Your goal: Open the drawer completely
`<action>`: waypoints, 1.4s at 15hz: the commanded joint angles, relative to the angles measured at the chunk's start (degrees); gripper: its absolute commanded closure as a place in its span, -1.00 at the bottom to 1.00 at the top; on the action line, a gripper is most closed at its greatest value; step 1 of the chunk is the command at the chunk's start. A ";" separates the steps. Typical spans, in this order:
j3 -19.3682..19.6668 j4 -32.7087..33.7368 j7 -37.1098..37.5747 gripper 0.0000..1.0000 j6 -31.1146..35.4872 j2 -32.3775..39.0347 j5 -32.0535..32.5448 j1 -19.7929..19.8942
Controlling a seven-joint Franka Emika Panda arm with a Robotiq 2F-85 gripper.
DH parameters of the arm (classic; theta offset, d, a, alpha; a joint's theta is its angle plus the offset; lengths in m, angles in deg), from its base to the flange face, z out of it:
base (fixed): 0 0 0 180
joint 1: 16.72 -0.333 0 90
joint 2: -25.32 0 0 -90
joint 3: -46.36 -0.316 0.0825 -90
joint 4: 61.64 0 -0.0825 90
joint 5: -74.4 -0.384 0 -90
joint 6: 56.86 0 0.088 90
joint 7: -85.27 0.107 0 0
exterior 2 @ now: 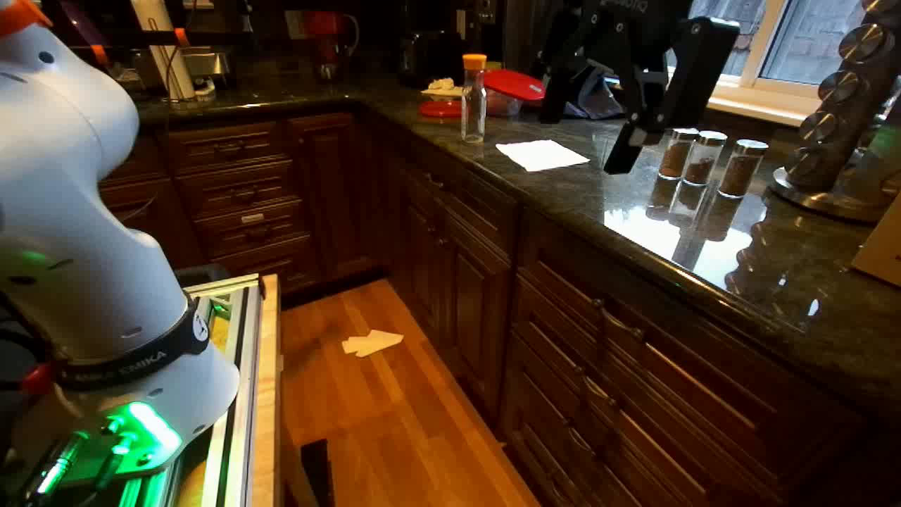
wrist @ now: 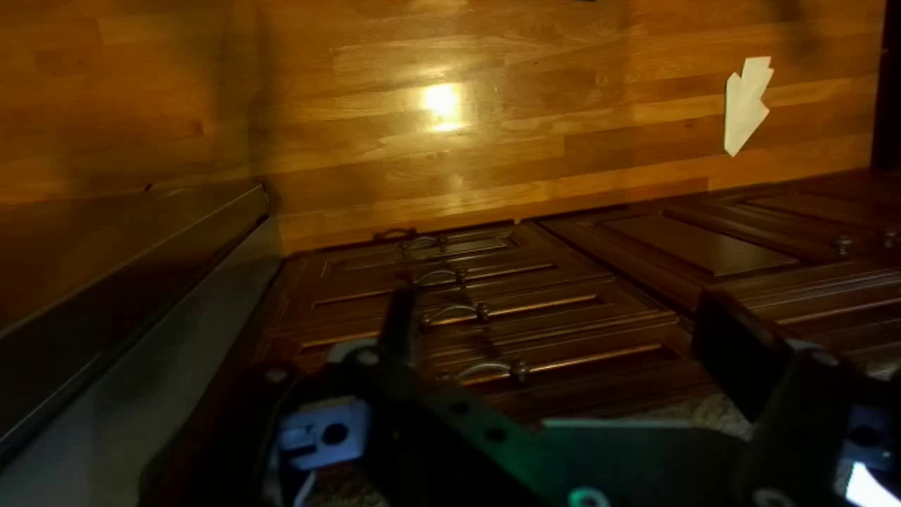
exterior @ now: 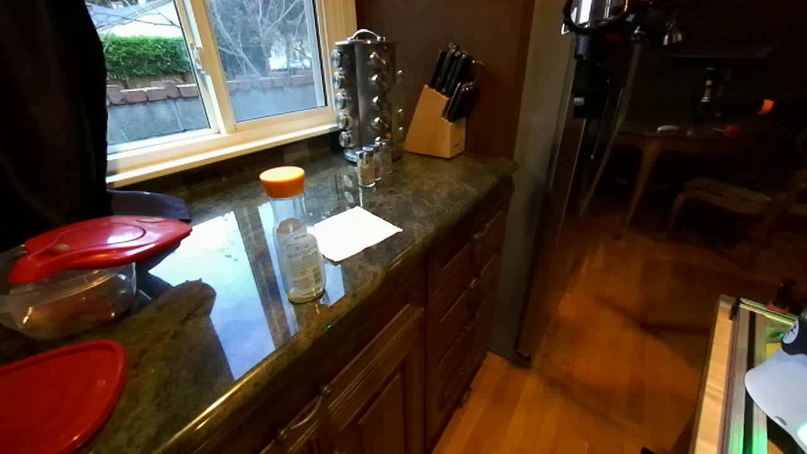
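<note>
All the dark brown drawer fronts in view look shut; no pale inner box or utensils show. The top drawer of the stack under the counter has a curved metal handle. It is the nearest front in the wrist view, where the top drawer and its handle show between my fingers. I cannot tell for certain which front is the task's drawer. My gripper is open and empty, above the counter in an exterior view. In the wrist view the gripper has its fingers wide apart, touching no handle.
The granite counter edge overhangs the drawers. On it stand an orange-capped bottle, white paper, spice jars, a spice rack and a knife block. A tall metallic panel borders the stack.
</note>
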 commanded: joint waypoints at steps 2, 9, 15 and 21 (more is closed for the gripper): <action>-1.49 0.13 -0.31 -1.00 -0.15 0.16 -0.35 1.65; -1.49 0.13 -0.31 -1.00 -0.15 0.16 -0.35 1.65; -3.71 -4.36 8.64 -1.00 8.47 1.54 -1.04 2.26; -6.04 -12.65 26.21 -1.00 23.58 5.28 -2.64 3.64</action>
